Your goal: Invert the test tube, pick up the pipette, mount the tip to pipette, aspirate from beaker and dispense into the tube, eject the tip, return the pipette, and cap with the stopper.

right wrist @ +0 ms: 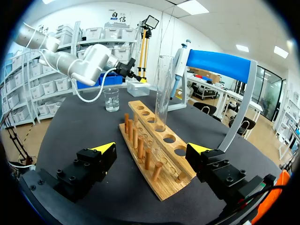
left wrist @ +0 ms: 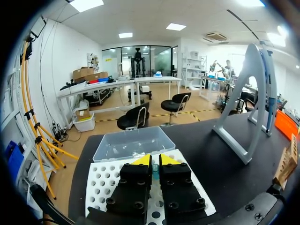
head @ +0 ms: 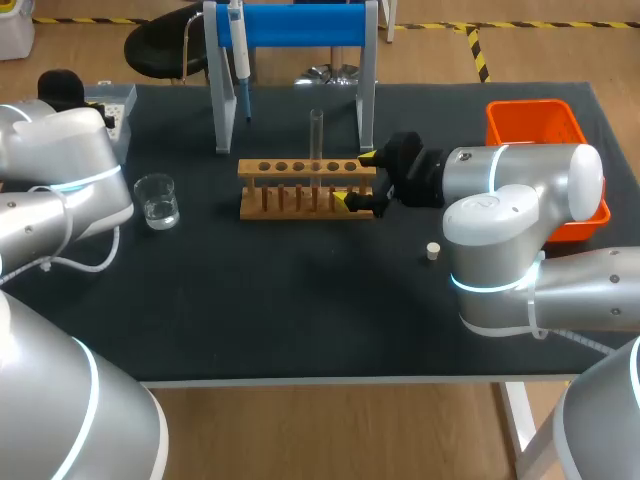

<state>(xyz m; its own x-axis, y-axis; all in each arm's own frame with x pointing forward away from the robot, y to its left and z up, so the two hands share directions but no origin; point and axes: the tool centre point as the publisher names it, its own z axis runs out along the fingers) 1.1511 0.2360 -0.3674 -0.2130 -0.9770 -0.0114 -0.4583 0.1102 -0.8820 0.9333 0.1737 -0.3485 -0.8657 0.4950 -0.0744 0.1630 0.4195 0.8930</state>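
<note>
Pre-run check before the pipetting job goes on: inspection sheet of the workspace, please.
Surface: black table, no spill seen.
Job's things: test tube upright in wooden rack; pipette hanging on blue stand; beaker with clear liquid, left of the rack; stopper loose on the table; tip rack under left claw.
Clutter: orange bin at far right; clear box just beyond the tip rack.
Claws: right claw open, one finger on each side of the rack's right end; left claw nearly shut.
Cables: white cable looping beside left arm.
Surroundings: nothing seen reaching over the table.
</note>
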